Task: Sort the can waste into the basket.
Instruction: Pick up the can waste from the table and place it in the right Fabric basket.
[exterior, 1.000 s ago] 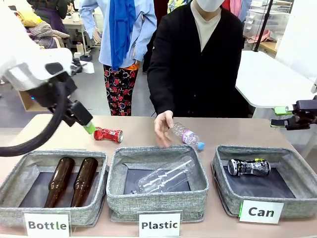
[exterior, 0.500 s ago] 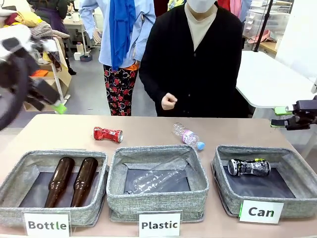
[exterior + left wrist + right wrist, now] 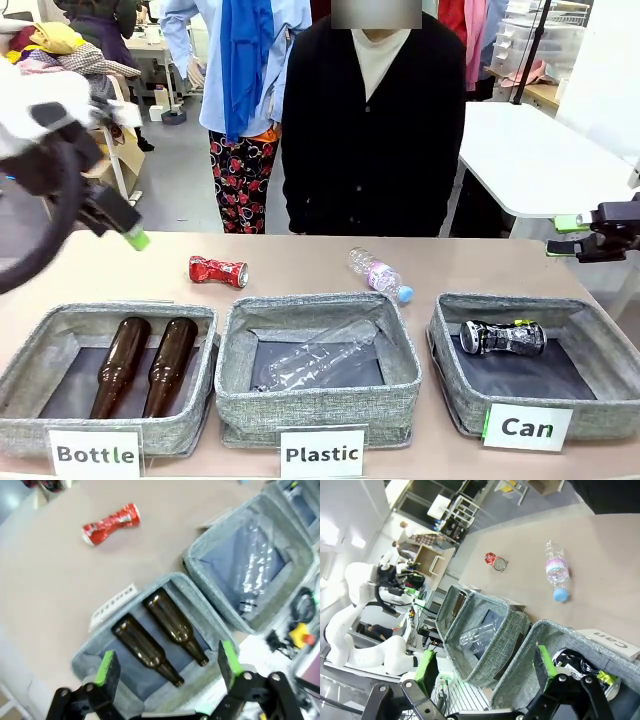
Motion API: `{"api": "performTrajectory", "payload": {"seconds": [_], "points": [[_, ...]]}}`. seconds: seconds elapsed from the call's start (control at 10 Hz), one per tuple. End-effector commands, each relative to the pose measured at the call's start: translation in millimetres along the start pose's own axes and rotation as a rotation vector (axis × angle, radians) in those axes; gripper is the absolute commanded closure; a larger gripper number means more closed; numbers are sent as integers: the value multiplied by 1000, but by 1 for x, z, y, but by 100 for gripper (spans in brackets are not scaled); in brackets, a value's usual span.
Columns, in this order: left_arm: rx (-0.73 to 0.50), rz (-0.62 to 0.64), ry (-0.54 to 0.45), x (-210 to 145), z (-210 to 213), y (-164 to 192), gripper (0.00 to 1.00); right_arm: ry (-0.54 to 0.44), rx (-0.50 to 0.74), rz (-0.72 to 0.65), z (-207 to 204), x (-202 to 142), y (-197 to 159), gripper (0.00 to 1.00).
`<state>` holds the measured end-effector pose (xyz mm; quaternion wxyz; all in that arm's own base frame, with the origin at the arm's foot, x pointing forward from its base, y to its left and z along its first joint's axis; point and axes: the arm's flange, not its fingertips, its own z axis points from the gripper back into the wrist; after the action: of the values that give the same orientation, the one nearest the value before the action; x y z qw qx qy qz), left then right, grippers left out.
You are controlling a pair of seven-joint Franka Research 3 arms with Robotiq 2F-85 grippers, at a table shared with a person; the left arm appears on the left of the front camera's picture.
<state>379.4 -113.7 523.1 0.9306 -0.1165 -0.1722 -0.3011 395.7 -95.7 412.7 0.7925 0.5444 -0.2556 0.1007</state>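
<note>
My left gripper (image 3: 131, 233) hangs at the left edge of the front view, above the table (image 3: 290, 252) and touching nothing; in my left wrist view its fingers (image 3: 107, 667) are spread wide with nothing between them. My right gripper (image 3: 560, 237) sits at the far right edge, level with the table's far side; its green pads (image 3: 545, 662) also stand well apart and hold nothing.

The red can (image 3: 218, 271) lies on its side on the bare table, left of centre, just behind the gap between the Bottle basket (image 3: 110, 311) and the Plastic basket (image 3: 320, 405); it shows at the upper left of my left wrist view (image 3: 111, 524). The black-and-silver can (image 3: 503, 337) lies on its side in the Can basket (image 3: 441, 335) at the lower right, near the back wall, with the white label (image 3: 527, 428) on the basket's front.

Two brown bottles (image 3: 146, 366) lie side by side in the Bottle basket; a crushed clear bottle (image 3: 325, 358) lies in the Plastic basket; another clear bottle (image 3: 378, 273) with a blue cap lies on the table behind that basket. A person (image 3: 375, 130) in a black top stands at the far edge, centre top.
</note>
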Motion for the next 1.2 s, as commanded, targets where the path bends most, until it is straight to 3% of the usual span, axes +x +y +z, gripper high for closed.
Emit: {"api": "performTrajectory", "payload": {"seconds": [0.0,0.2,0.3,0.4,0.5,0.9,1.0,1.1], "points": [[65,-93,31,38,-31,3,0,-1,-14,21,0,-3,1,0],[99,-104,107,58,-70,0,0,-1,-14,21,0,-3,1,0],[137,-44,89,65,-83,5,0,-1,-14,21,0,-3,1,0],[153,118,70,67,-75,7,0,-1,-14,21,0,-3,1,0],[82,-101,90,55,-81,-3,0,-1,-14,21,0,-3,1,0],[96,-66,93,62,-86,-2,0,-1,-14,21,0,-3,1,0],[47,-267,191,73,-94,5,0,-1,-14,21,0,-3,1,0],[39,-405,203,90,-103,11,0,-1,-14,21,0,-3,1,0]]}}
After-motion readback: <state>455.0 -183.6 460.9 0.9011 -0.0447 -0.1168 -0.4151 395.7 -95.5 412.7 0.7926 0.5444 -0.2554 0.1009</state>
